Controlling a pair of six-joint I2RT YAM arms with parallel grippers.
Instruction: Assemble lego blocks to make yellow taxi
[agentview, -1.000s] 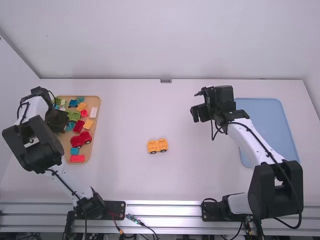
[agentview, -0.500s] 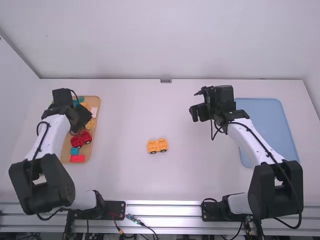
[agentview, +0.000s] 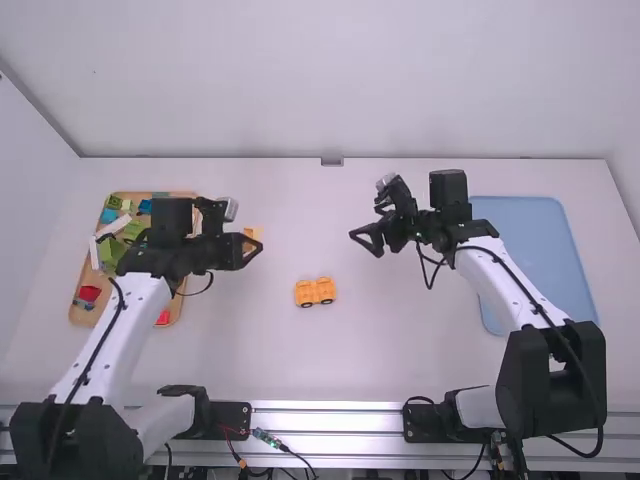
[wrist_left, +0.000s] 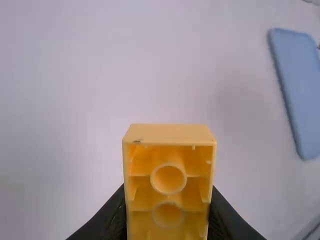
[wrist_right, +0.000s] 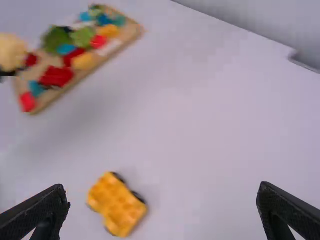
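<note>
Taxi base, yellow, one piece: on the table, near its middle, between the two arms, with dark wheels along its near side.

High view. Left gripper: above the table, just beside the wooden tray, pinching one yellow block. Right gripper: above the table, on the far right side of the taxi base, fingers spread, nothing between them. Wooden tray: at the left, partly behind the left arm, holding assorted blocks in green, blue, red and white. Blue tray: at the right, partly behind the right arm.

Left wrist view. Yellow block: clamped between both fingers, its hollow underside showing, two round tubes inside. Blue tray: well apart from the block.

Right wrist view. Fingers: wide apart. Taxi base: on the table, studs upward, apart from both fingers. Wooden tray: farther off, with mixed coloured blocks, blurred.
</note>
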